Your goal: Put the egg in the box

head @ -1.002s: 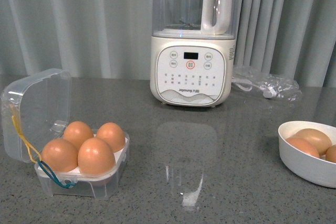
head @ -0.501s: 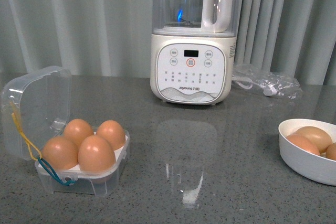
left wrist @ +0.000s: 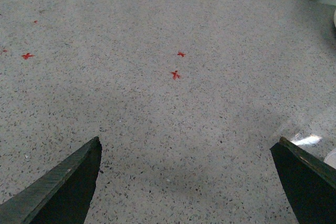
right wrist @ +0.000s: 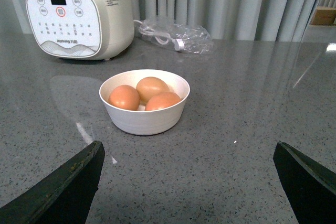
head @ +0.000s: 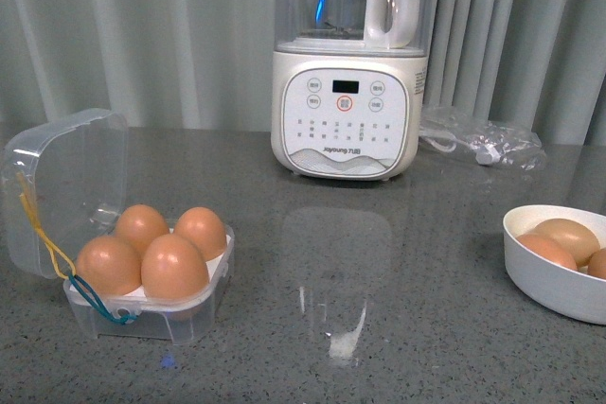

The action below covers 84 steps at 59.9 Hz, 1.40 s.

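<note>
4 eggs [head: 173,267] fill box [head: 156,324]; left hand [left wrist: 189,140], right hand [right wrist: 189,143] spread, away.

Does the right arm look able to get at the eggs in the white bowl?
Probably yes. The right gripper is open and faces the white bowl across bare counter; its three eggs lie uncovered, with nothing standing between.

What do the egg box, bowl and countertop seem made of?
The box looks like clear glossy plastic: see-through walls and lid. The bowl is smooth white, ceramic or plastic, cannot tell. The countertop seems polished grey speckled stone or composite; it mirrors the blender.
</note>
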Each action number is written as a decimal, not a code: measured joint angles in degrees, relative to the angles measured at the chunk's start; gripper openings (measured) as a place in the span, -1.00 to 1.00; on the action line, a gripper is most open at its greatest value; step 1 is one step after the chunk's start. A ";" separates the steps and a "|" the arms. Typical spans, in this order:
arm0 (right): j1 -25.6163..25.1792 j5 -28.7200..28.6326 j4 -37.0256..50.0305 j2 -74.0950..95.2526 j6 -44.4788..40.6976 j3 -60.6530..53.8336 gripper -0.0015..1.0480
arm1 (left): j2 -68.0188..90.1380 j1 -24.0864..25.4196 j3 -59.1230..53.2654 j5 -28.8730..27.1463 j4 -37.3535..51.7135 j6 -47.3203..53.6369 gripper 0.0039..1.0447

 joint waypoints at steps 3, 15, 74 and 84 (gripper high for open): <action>0.00 0.00 -0.02 0.02 0.00 0.02 0.86 | 0.74 -0.72 0.15 0.00 0.52 0.02 0.87; 0.00 0.00 -0.02 0.02 0.00 0.02 0.86 | 1.60 -6.01 0.55 -2.21 2.27 -0.48 0.87; 0.00 0.00 -0.02 0.02 0.00 0.02 0.86 | -0.81 -33.53 -2.36 -10.73 -3.37 -0.42 0.87; 0.00 0.00 -0.02 0.02 0.00 0.02 0.86 | -2.19 -31.87 -1.81 -10.43 -4.70 -0.81 0.87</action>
